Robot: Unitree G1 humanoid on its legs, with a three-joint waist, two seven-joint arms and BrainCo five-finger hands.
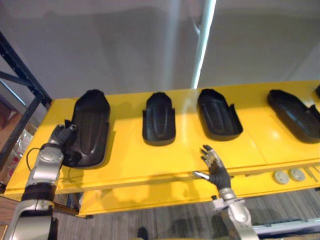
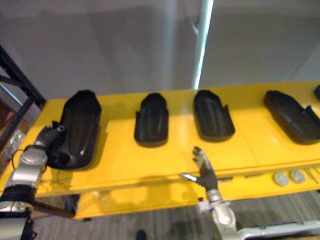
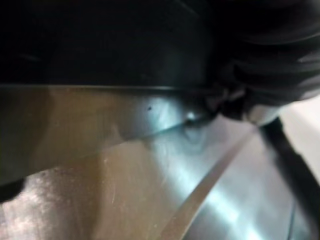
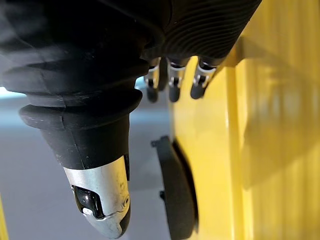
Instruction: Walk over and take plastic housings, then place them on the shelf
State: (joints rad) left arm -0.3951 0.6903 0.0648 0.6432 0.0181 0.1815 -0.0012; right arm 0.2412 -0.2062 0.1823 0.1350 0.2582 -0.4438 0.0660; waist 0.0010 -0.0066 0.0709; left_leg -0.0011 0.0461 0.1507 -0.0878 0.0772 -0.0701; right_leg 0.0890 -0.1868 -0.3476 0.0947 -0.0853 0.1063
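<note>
Several black plastic housings lie in a row on a yellow shelf surface (image 1: 130,157). The largest, leftmost housing (image 1: 92,125) has my left hand (image 1: 61,137) at its left rim, fingers curled over the edge and thumb low against its side. The left wrist view shows that housing's dark wall (image 3: 100,45) very close. Further right lie a second housing (image 1: 159,119), a third housing (image 1: 218,114) and a fourth housing (image 1: 295,116). My right hand (image 1: 216,166) hovers open over the shelf's front edge, below the third housing, holding nothing; its fingers (image 4: 172,82) are straight beside the yellow surface (image 4: 260,150).
Two white round discs (image 1: 289,175) sit on the lower front ledge at the right. A dark metal rack frame (image 1: 20,75) stands at the left end. A pale upright pole (image 1: 202,45) rises behind the shelf against a grey wall.
</note>
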